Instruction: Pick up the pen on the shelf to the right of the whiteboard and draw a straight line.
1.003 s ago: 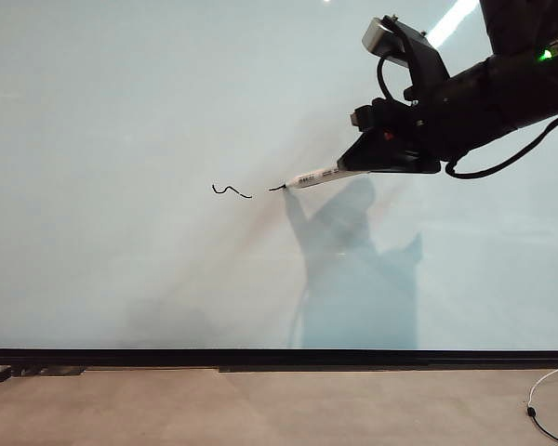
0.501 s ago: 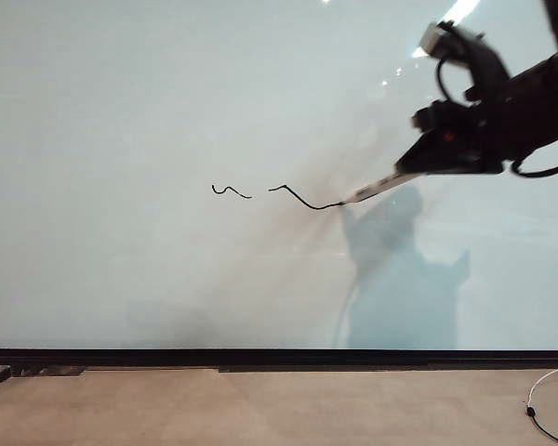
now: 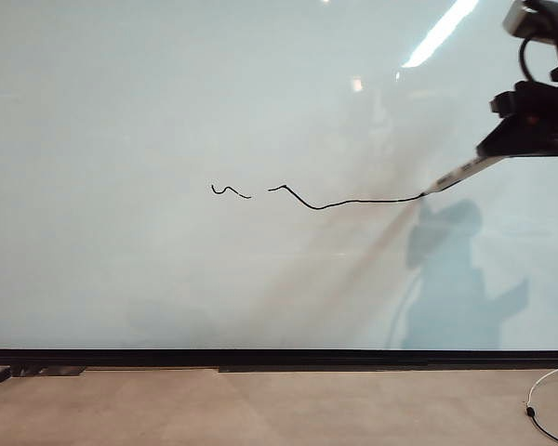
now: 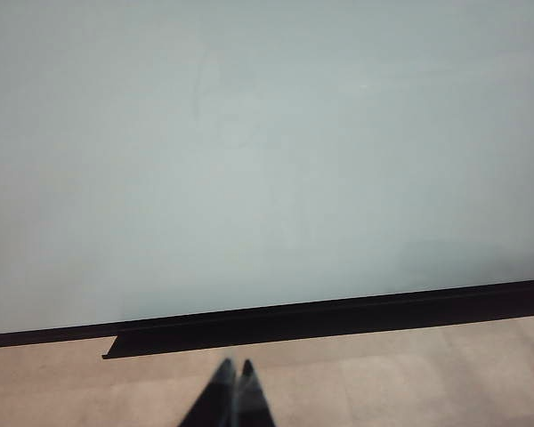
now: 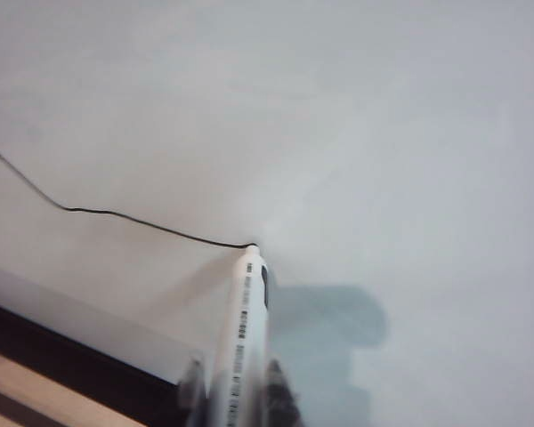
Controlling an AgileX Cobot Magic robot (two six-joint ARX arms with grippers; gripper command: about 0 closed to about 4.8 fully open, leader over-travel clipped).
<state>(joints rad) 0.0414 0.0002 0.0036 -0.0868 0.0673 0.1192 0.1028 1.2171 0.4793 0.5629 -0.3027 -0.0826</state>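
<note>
The whiteboard (image 3: 167, 111) fills the exterior view. A thin black wavy line (image 3: 353, 201) runs across it, with a short squiggle (image 3: 231, 191) apart at its left end. My right gripper (image 3: 488, 151), at the far right, is shut on the whitish pen (image 3: 458, 173), whose dark tip touches the board at the line's right end. The right wrist view shows the pen (image 5: 246, 320) between the jaws of my right gripper (image 5: 238, 381), and the line (image 5: 116, 214) trailing from its tip. My left gripper (image 4: 236, 367) is shut and empty, low over the tan floor before the whiteboard (image 4: 267, 133).
A black strip (image 3: 279, 357) runs along the board's bottom edge, with tan floor (image 3: 260, 409) below. A white cable (image 3: 545, 386) lies at the lower right. The arm's shadow (image 3: 451, 279) falls on the board. The black strip (image 4: 338, 316) crosses ahead of the left gripper.
My right gripper has swept to the right with the pen's tip on the board, and the black line has grown rightward behind it. The left gripper has stayed shut and still.
</note>
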